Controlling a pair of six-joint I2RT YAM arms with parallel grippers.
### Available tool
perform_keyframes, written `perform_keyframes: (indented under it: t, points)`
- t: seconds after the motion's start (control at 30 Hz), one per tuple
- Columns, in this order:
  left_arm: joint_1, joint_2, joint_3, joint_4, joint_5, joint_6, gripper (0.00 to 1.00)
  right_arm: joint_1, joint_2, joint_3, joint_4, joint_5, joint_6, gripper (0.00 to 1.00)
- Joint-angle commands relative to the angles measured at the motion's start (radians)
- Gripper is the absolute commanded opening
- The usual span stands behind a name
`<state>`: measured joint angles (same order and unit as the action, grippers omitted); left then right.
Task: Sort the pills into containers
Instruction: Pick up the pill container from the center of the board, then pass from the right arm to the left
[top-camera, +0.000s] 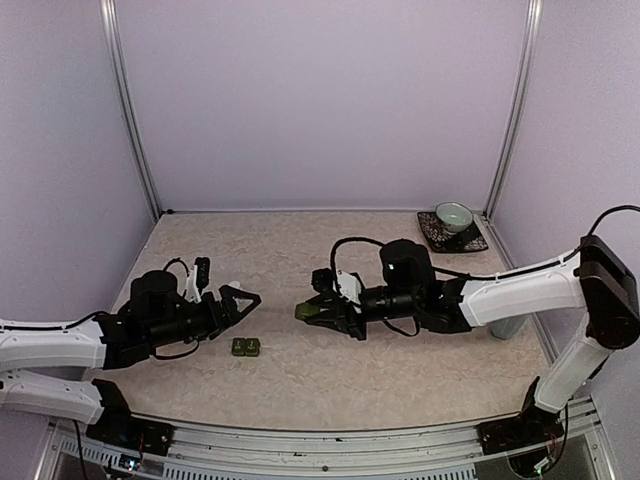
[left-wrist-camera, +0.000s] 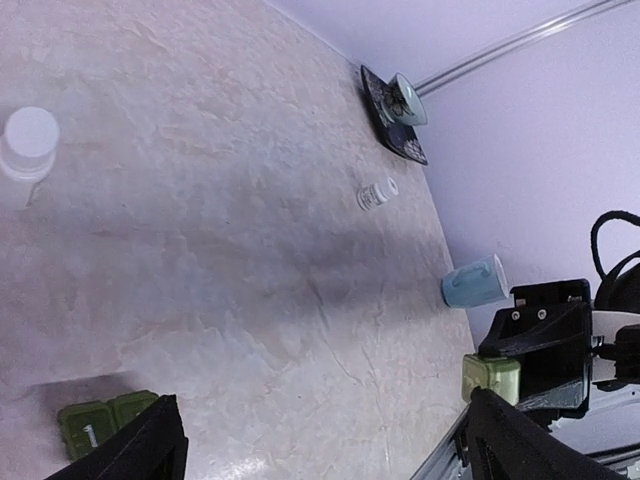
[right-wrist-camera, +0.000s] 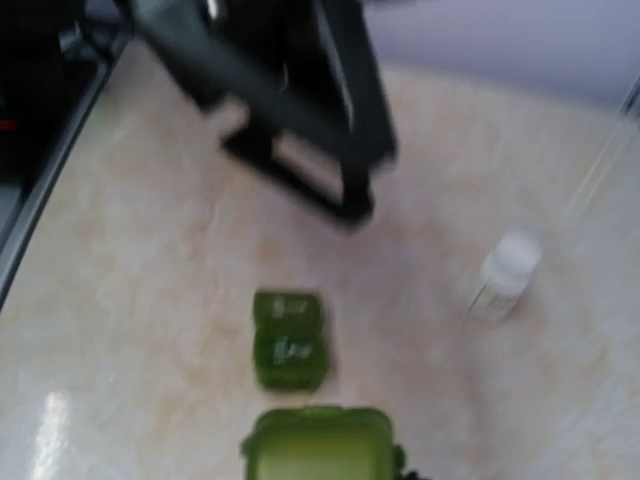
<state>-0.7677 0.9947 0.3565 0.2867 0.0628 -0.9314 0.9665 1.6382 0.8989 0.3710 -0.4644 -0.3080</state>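
Observation:
A dark green strip of two joined lidded containers (top-camera: 245, 347) lies on the table between the arms; it also shows in the left wrist view (left-wrist-camera: 100, 425) and the right wrist view (right-wrist-camera: 288, 340). My right gripper (top-camera: 312, 312) is shut on a separate single green compartment (right-wrist-camera: 320, 448), held above the table just right of the strip. My left gripper (top-camera: 245, 297) is open and empty, just above and behind the strip. A white pill bottle (right-wrist-camera: 505, 275) stands on the table. No loose pills show.
A second small white bottle (left-wrist-camera: 378, 193) stands farther back. A pale blue mug (left-wrist-camera: 475, 282) stands at the right, behind the right arm. A green bowl on a dark saucer (top-camera: 452, 228) sits in the back right corner.

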Motion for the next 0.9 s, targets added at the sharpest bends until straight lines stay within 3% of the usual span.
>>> perform_keyframes:
  t: [0.0, 0.33, 0.7, 0.87]
  points:
    - [-0.042, 0.078, 0.074, 0.097, 0.102, 0.027, 0.93, 0.036, -0.052, -0.066, 0.188, 0.059, -0.048, 0.08]
    - [-0.156, 0.244, 0.268, 0.128, 0.165, 0.119, 0.80, 0.072, -0.089, -0.074, 0.180, 0.140, -0.081, 0.07]
    - [-0.184, 0.306, 0.287, 0.160, 0.214, 0.116, 0.53, 0.081, -0.103, -0.070, 0.170, 0.167, -0.087, 0.07]
    - [-0.186, 0.308, 0.294, 0.157, 0.209, 0.123, 0.34, 0.083, -0.095, -0.060, 0.154, 0.179, -0.091, 0.07]
